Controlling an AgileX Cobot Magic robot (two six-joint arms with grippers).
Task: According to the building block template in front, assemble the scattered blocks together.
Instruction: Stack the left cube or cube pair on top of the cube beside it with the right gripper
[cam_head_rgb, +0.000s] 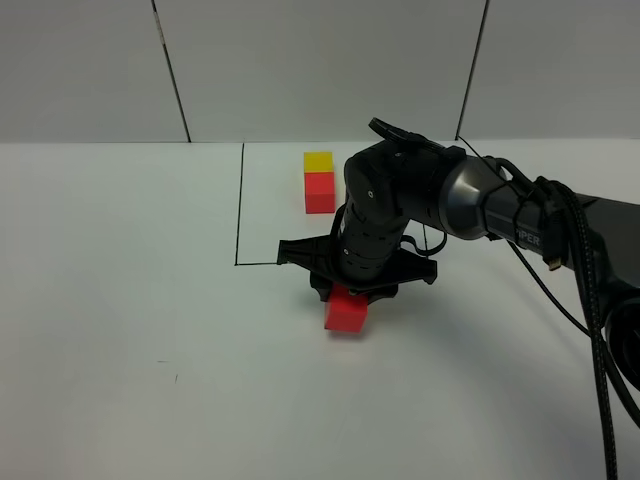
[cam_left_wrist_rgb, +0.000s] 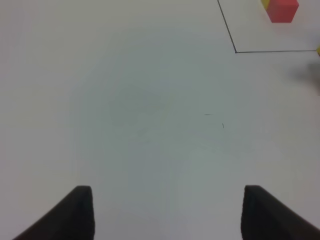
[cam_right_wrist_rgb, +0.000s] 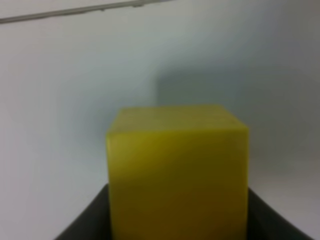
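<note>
Lab test bench: white tabletop (cam_head_rgb: 120, 300), white partition panels (cam_head_rgb: 320, 60), black marked outline (cam_head_rgb: 239, 210).

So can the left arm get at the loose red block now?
Probably not: the right gripper, shut on a yellow block, hangs right over the loose red block, covering its top. The left gripper is open.

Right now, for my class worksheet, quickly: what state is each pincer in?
Left pincer: open, holding nothing.
Right pincer: closed on a yellow cube-shaped block.
</note>
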